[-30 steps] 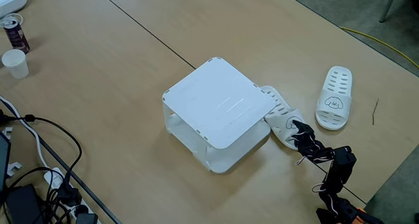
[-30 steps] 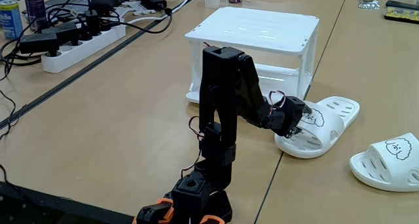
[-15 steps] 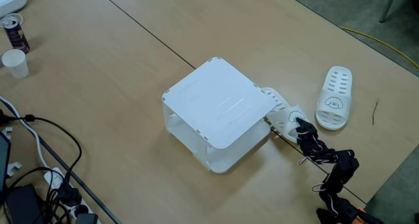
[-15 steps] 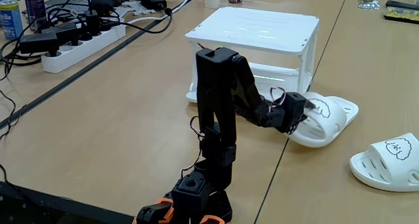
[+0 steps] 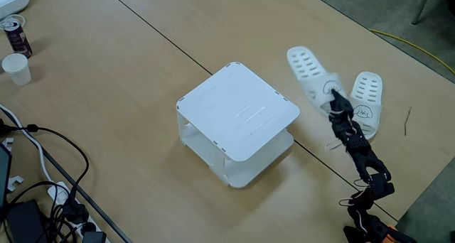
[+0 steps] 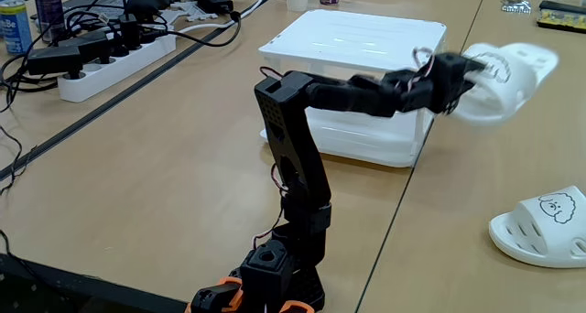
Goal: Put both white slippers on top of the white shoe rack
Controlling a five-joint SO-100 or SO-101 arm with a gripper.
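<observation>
Rack: the white plastic shoe rack with the flat square top [image 5: 238, 111] sits left of the arm in the top-down fixed view, its top bare.
Carried slipper: we hold one white slotted plastic slipper with a dog face [image 6: 504, 80] in the air, beside the rack's top.
Gripper: the black two-finger gripper [image 6: 464, 72] pinches that slipper's strap; we keep the jaws tight.
Next move: we judge it best to swing left over the top, level it, then release.
Second slipper: the other white slipper [image 6: 540, 226] lies on the table, well apart.
</observation>
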